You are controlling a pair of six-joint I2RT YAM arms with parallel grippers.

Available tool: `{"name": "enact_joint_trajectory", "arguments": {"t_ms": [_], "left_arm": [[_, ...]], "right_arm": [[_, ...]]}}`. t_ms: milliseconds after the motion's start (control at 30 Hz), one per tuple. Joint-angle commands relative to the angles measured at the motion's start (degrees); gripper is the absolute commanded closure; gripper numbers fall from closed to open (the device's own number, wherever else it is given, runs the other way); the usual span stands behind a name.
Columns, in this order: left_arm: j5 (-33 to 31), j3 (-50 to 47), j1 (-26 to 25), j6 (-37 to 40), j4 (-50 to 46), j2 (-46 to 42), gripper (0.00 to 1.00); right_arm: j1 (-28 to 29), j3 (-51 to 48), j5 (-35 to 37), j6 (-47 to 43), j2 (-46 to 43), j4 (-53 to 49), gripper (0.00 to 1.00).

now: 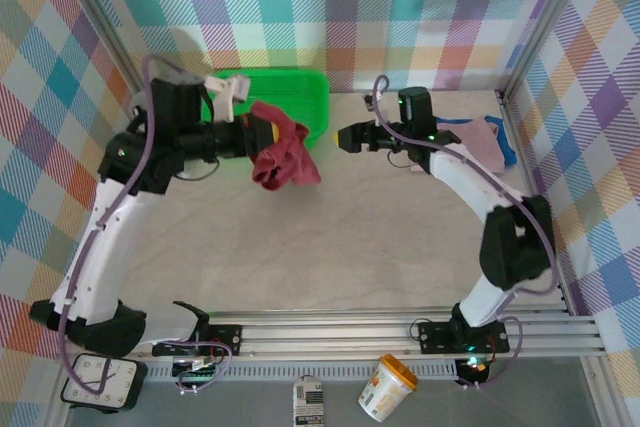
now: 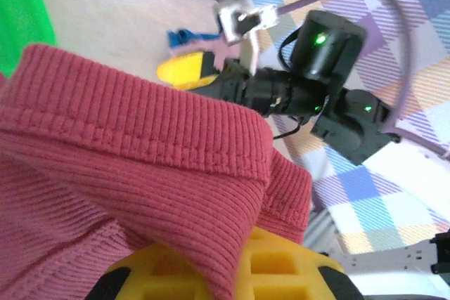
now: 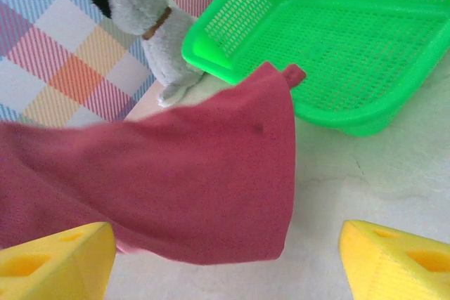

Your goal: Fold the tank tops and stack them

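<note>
My left jaws are clenched on the dark red tank top (image 1: 283,155), bunched above the tabletop (image 1: 330,237) at 10 o'clock, my right jaws stand released near it, and with the mauve-pink top (image 1: 487,144) and blue top (image 1: 508,155) lying together at 2 o'clock, I judge this fold and its stacking remain.

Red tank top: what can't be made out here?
- Top external: dark red tank top hangs bunched; its own folds hide straps and hem.
- Left wrist: the cloth covers the left jaws' tips.
- Right wrist: frame's left edge cuts it off.
- Top external: right arm hides part of the pink top and blue top.
</note>
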Motion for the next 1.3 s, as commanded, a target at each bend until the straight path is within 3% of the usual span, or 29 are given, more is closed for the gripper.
{"name": "enact_joint_trajectory", "arguments": {"t_ms": [0,133,233,367,433,600,733,867,1000,1100,1267], "left_arm": [[2.28,-12.79,-2.98,-9.22,12.77,-1.58,1.00],[-1.65,-24.18,-5.77,-9.66,18.30,1.51,0.94],[0.64,-30.84,-8.20,-12.41,27.28,7.52,0.83],[-4.46,-27.44,-10.26,-6.52,18.43,15.45,0.63],[-9.98,-24.94,-10.21,-2.91,12.51,16.60,0.50],[-19.08,-18.39,-8.56,6.32,1.95,18.11,0.37],[-17.81,-20.01,-4.57,9.92,3.60,19.20,0.36],[-15.57,-22.10,-4.41,12.82,4.89,23.64,0.36],[-16.30,-24.38,-3.37,13.23,7.94,26.57,0.35],[-23.32,-23.77,-2.78,14.23,7.48,30.05,0.35],[-26.96,-23.71,0.44,13.25,10.25,34.13,0.37]], "right_arm": [[0.03,-6.04,-1.15,-3.97,-5.49,-3.93,0.17],[0.82,-14.83,-3.94,-0.61,-11.12,-0.31,0.18],[4.05,-20.20,-3.90,1.09,-12.89,2.26,0.20],[6.54,-26.23,-2.69,3.88,-13.08,6.52,0.24],[7.52,-28.67,-1.80,3.58,-12.57,7.81,0.25],[9.34,-32.68,1.49,4.29,-10.05,10.49,0.28],[9.33,-33.04,7.99,3.92,-8.72,6.88,0.29],[9.35,-32.94,14.09,3.04,-9.45,2.40,0.25],[9.28,-31.18,14.02,2.79,-7.84,1.61,0.23],[9.32,-29.65,15.56,3.00,-6.06,1.19,0.23],[9.28,-26.09,21.53,0.99,-0.86,-3.23,0.23]]}}
